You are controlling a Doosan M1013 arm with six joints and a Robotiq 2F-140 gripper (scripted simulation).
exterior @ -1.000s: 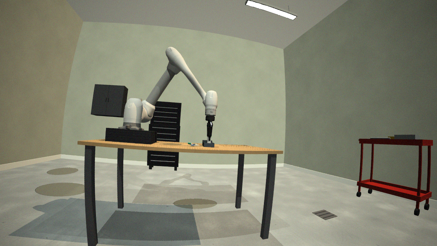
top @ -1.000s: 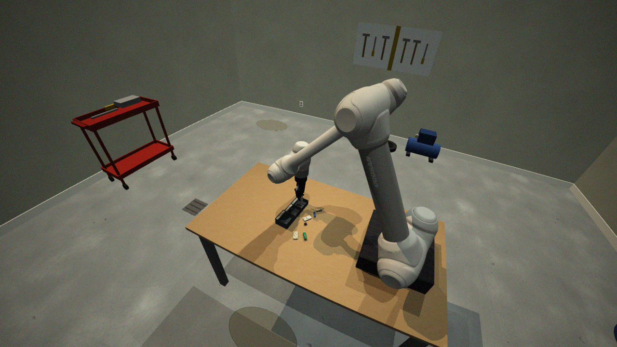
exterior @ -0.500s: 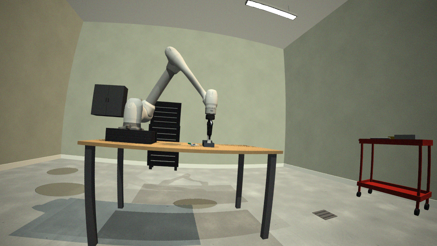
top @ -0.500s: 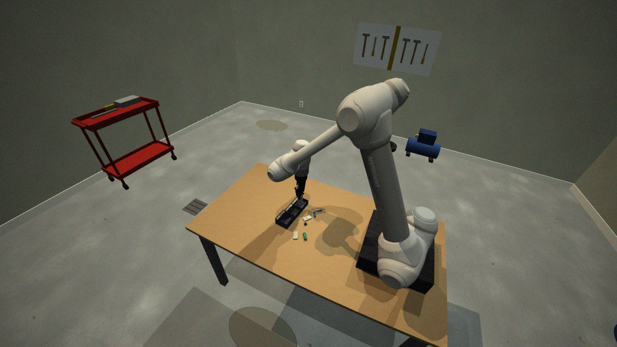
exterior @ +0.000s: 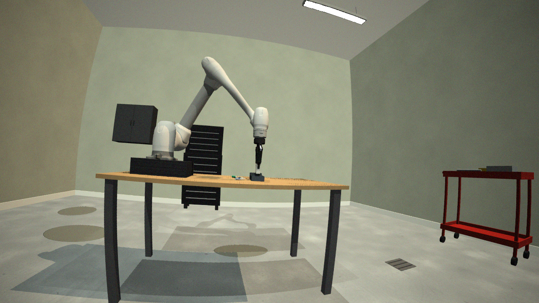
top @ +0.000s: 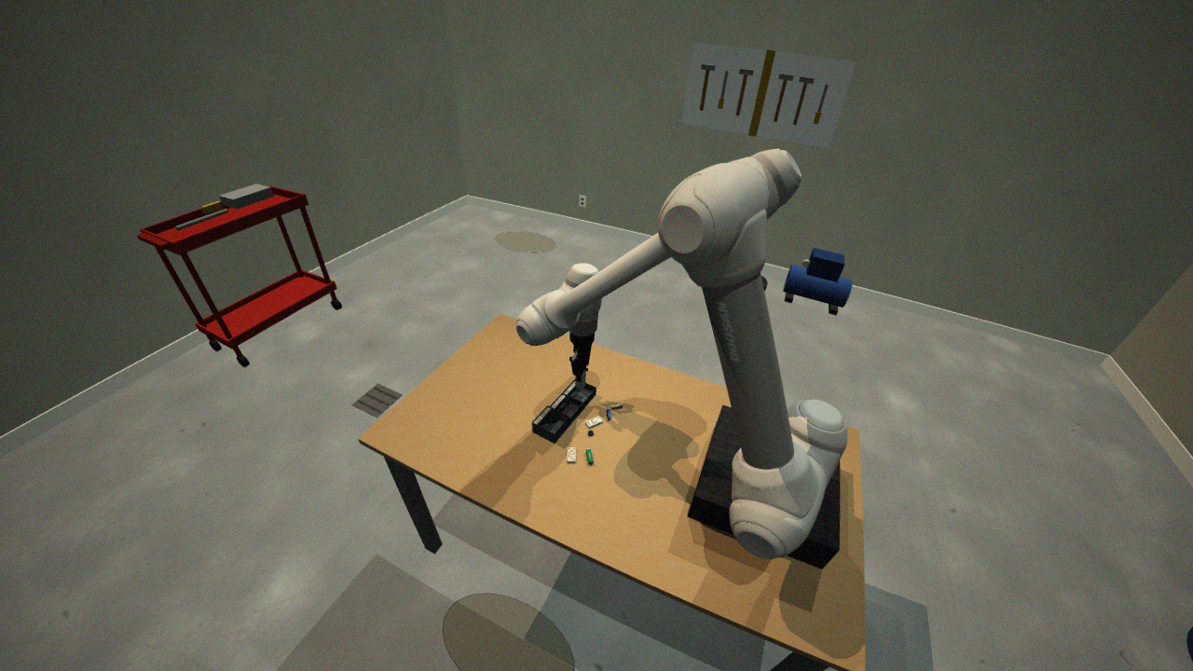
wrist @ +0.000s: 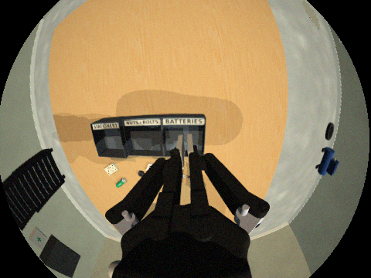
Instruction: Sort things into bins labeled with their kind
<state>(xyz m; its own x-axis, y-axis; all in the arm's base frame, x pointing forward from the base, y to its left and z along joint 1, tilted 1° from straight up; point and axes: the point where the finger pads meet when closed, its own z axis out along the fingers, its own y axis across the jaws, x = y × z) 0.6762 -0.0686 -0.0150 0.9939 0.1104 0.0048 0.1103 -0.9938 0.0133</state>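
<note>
The black two-finger gripper [top: 580,382] [exterior: 257,173] [wrist: 185,141], fingers nearly pressed together, points into the black rectangular bin labelled "BATTERIES" [wrist: 168,133]; "NUTS+BOLTS" and "STATIONERY" lie toward nine o'clock in the wrist view.
</note>
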